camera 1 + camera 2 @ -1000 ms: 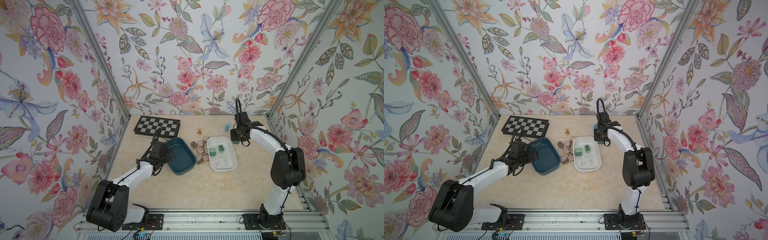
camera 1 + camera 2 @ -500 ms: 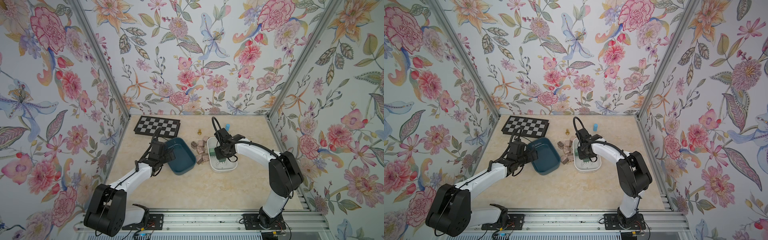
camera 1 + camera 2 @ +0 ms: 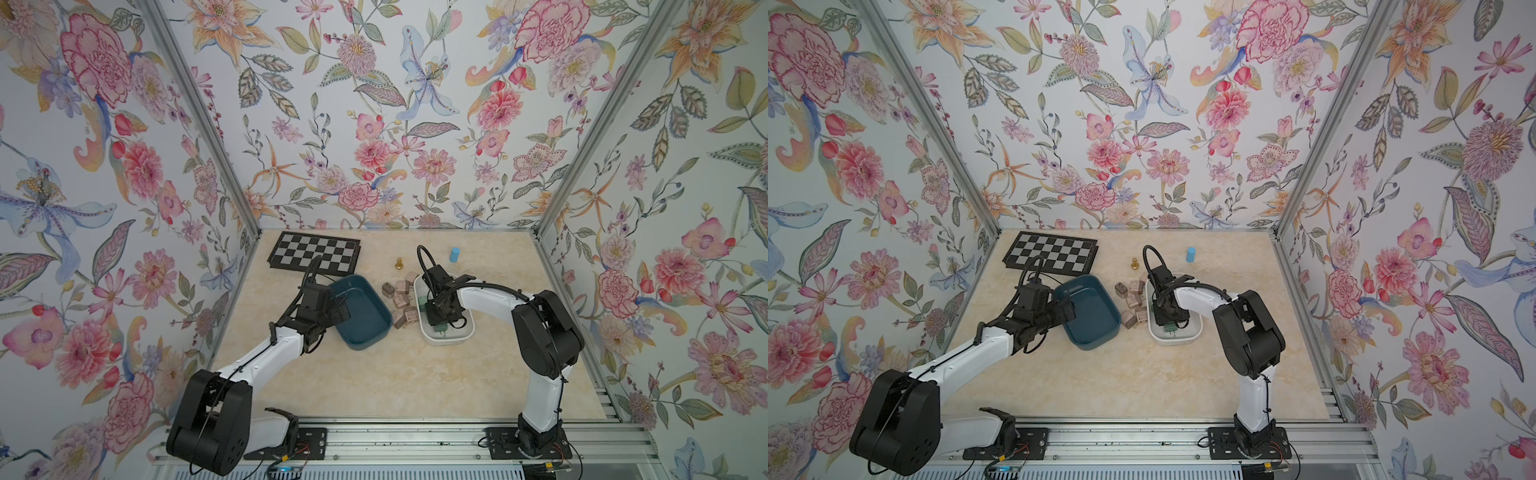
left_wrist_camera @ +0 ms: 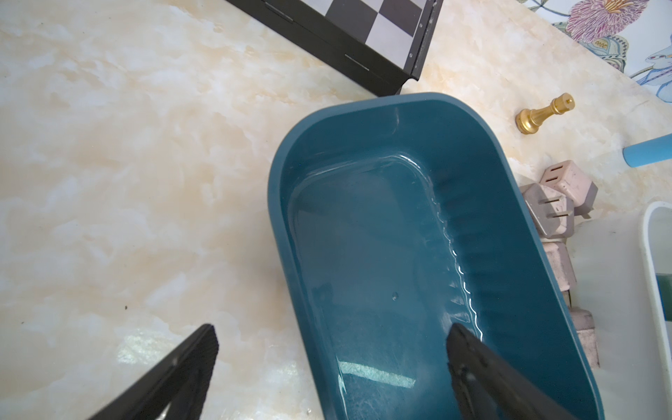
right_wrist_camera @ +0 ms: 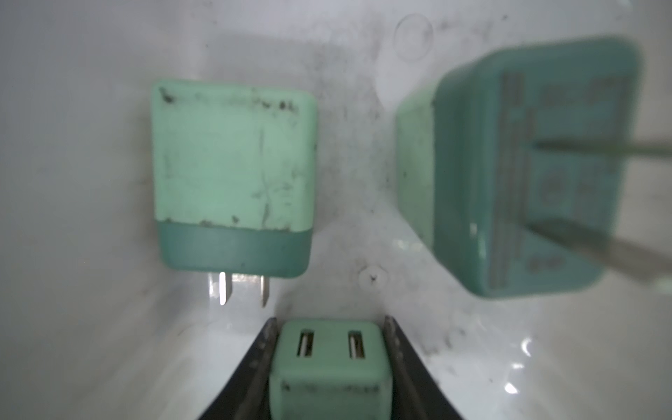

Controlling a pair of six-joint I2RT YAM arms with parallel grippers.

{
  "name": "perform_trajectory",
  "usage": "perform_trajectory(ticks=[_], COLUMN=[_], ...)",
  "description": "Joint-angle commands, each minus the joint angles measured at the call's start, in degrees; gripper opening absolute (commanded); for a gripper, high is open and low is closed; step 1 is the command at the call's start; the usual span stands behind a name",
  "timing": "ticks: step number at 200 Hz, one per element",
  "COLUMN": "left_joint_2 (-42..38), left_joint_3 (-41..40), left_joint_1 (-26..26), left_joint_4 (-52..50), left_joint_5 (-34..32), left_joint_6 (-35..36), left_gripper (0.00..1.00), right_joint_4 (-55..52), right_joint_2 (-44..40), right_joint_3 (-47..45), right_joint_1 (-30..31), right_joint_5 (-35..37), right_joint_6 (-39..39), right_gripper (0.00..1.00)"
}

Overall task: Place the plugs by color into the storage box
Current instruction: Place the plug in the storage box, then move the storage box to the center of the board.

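Green cube-shaped plugs (image 5: 232, 174) are nearly sorted: two lie inside the white oval plastic box (image 3: 446, 340), and the third green plug (image 5: 329, 363) is clamped in the right hand (image 5: 331, 322) within it. Six brownish-pink cube plugs (image 3: 401, 300) lie unsorted beside that box; the left hand (image 4: 334, 336) gapes empty.

Both top views are bright and evenly lit, with only faint, soft shadows on the table (image 3: 374, 382) around the blue bin (image 3: 365, 316), and the wide lens splays the wall posts (image 3: 204, 124) outward. The left wrist view is sharp, with a wavy streak of glare down the blue bin's inner wall and a pale bar on its floor. The right wrist view is soft: a green plug (image 5: 516, 163) with prongs toward the lens is smeared, and the near plug (image 5: 329, 371) is blurred.
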Motion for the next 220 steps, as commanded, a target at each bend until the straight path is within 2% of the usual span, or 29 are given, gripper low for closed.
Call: perform_trajectory(ticks=[1, 22, 46, 92, 132, 178, 220], left_joint_2=[-0.98, -0.98, -1.0, -0.67, -0.2, -0.7, -0.63], left_joint_3=[-0.57, -0.25, 0.1, 0.29, 0.17, -0.56, -2.78], left_joint_1=[-0.61, -0.66, -0.61, -0.63, -0.83, -0.89, -0.88], left_joint_4=[0.15, -0.12, -0.49, 0.13, 0.39, -0.74, -1.57], left_joint_5=[-0.98, -1.22, -1.49, -0.66, -0.56, -1.32, -3.44], left_joint_6=[-0.56, -0.39, -0.2, -0.44, -0.62, -0.29, -0.12], left_gripper=[0.99, 0.99, 0.99, 1.0, 0.99, 0.99, 0.99], right_joint_4=[-0.46, -0.8, -2.94, -6.65, -6.65, -5.98, -4.54], right_joint_2=[-0.98, -5.35, -11.41, -17.38, -11.45, -3.49, -3.42], right_joint_3=[-1.84, -2.83, -3.04, -1.58, 0.88, 4.04, 2.39], right_joint_1=[0.43, 0.2, -1.28, -8.29, -15.75, -17.24, -23.49], right_joint_5=[-0.66, -0.55, -0.87, -0.76, -3.69, -4.97, -5.36], right_joint_6=[1.29, 1.59, 1.39, -2.44, -7.22, -8.68, -8.64], right_gripper=[0.58, 0.75, 0.8, 0.83, 0.81, 0.78, 0.75])
